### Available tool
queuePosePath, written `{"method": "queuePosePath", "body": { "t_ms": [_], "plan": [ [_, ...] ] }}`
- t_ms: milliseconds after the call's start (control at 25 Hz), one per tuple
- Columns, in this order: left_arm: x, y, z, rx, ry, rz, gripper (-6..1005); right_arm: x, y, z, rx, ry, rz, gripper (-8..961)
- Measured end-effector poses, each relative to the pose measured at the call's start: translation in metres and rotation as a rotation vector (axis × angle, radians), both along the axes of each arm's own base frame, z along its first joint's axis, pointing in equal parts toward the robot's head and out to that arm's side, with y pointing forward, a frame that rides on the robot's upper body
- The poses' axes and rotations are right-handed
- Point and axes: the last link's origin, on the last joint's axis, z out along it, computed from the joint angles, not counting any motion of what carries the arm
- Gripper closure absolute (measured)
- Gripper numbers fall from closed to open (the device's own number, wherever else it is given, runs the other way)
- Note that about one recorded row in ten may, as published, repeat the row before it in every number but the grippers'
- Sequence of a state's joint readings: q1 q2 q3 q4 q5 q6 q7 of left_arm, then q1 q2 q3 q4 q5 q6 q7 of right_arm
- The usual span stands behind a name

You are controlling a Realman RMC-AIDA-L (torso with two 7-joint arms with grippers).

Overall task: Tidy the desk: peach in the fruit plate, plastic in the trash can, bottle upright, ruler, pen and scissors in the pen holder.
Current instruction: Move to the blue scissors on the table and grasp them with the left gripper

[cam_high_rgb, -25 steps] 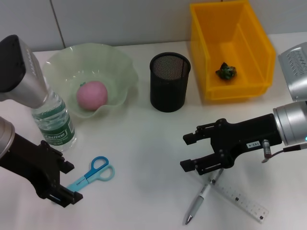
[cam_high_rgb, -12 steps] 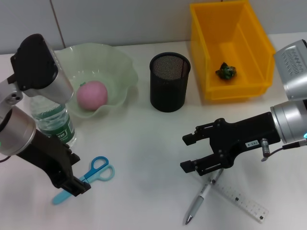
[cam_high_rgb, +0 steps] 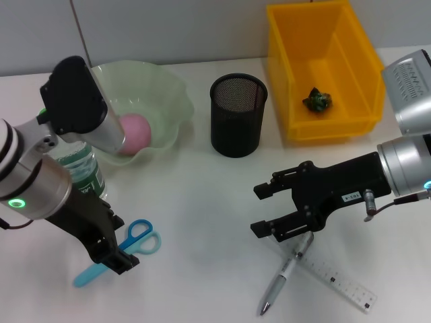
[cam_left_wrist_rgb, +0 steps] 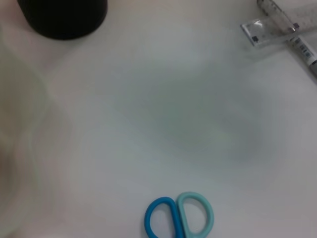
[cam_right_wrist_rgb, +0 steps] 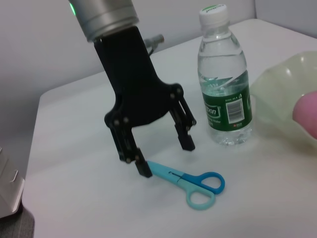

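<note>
Your left gripper (cam_high_rgb: 116, 250) has swung in from the table's left edge and now stands over the blades of the scissors (cam_high_rgb: 128, 246), fingers spread to either side; one fingertip (cam_right_wrist_rgb: 144, 170) seems to touch the blade, though that's hard to judge. Your right gripper (cam_high_rgb: 262, 210) has crept slightly toward the table's middle.

white table surface (cam_left_wrist_rgb: 163, 109) fills the frame | blue and light-teal plastic scissors handles (cam_left_wrist_rgb: 179, 218) at bottom centre | black cylindrical pen holder (cam_left_wrist_rgb: 62, 17) at upper left | clear plastic ruler (cam_left_wrist_rgb: 277, 22) at upper right, a pen (cam_left_wrist_rgb: 304, 49) crossing it
</note>
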State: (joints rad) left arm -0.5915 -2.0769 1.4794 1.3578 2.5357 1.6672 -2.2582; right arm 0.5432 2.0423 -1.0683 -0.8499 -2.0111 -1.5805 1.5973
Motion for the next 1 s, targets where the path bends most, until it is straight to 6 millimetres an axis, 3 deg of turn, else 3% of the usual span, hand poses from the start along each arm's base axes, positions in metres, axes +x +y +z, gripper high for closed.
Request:
{"method": "queuePosePath", "body": {
  "t_ms": [520,720,1000],
  "plan": [
    [-0.006,0.007,-0.013,-0.010,0.070,-0.004,261,-0.002,0.002,-0.001,0.001,0.000,0.000,189],
    [-0.002,0.006,-0.017,-0.020,0.085,-0.015,356,-0.002,0.002,0.000,0.001,0.000,0.001,189],
    [-0.002,0.004,-0.022,-0.029,0.115,-0.027,348,-0.002,0.002,-0.001,-0.004,-0.001,0.001,189]
  ]
}}
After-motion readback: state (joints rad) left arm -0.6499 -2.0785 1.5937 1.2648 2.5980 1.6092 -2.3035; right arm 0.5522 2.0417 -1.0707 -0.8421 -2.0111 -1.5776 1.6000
